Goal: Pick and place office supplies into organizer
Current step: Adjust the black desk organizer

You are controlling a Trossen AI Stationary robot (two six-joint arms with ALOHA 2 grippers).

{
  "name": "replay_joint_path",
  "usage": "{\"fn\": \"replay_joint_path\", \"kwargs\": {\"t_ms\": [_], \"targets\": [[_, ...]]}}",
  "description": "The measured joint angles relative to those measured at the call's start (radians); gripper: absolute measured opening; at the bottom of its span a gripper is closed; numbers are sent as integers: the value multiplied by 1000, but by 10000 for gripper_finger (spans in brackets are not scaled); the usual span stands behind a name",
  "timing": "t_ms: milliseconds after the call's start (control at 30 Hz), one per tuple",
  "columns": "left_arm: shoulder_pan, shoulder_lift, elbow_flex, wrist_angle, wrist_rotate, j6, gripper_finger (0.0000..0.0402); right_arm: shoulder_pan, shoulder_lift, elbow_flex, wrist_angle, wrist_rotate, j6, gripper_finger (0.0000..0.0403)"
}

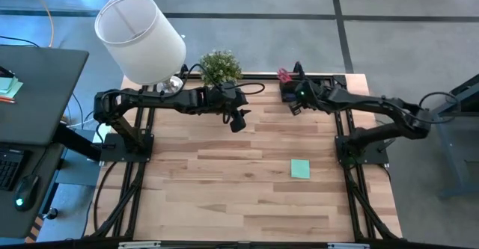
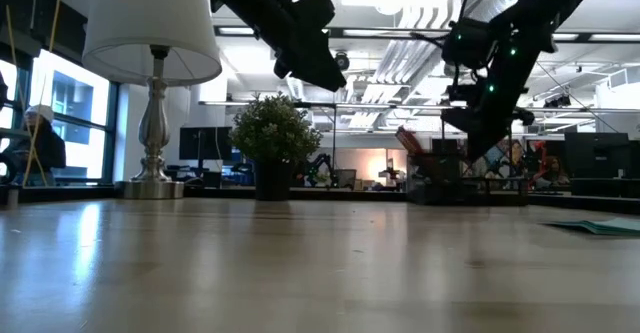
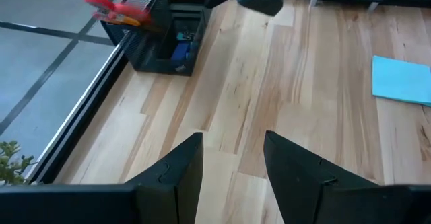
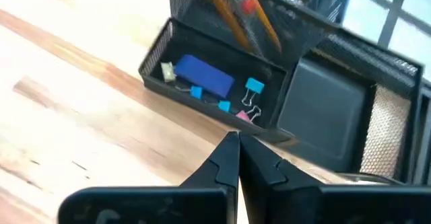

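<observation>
The black mesh organizer stands at the table's far edge, right of centre. Red-handled scissors and orange pencils stick up from its tall cup. A blue block and small binder clips lie in its low front tray. My right gripper is shut with nothing in it, just above and in front of that tray. My left gripper hangs open over bare wood near the table's middle, pointing toward the organizer. A mint-green sticky-note pad lies flat on the table's right half.
A white-shaded lamp and a small potted plant stand at the far edge, left of the organizer. Black arm mounts flank the table's sides. Bare wood stretches across the middle and near part.
</observation>
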Motion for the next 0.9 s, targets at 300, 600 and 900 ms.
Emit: {"fn": "replay_joint_path", "kwargs": {"t_ms": [300, 600, 900], "targets": [[0, 0, 0, -9, -2, -1, 145, 21, 70, 0, 3, -28, 24, 0], [0, 0, 0, -32, -2, 0, 145, -37, 284, -2, 62, 106, 13, 0], [0, 0, 0, -32, -2, 11, 145, -107, 389, -3, 238, 36, -87, 0]]}}
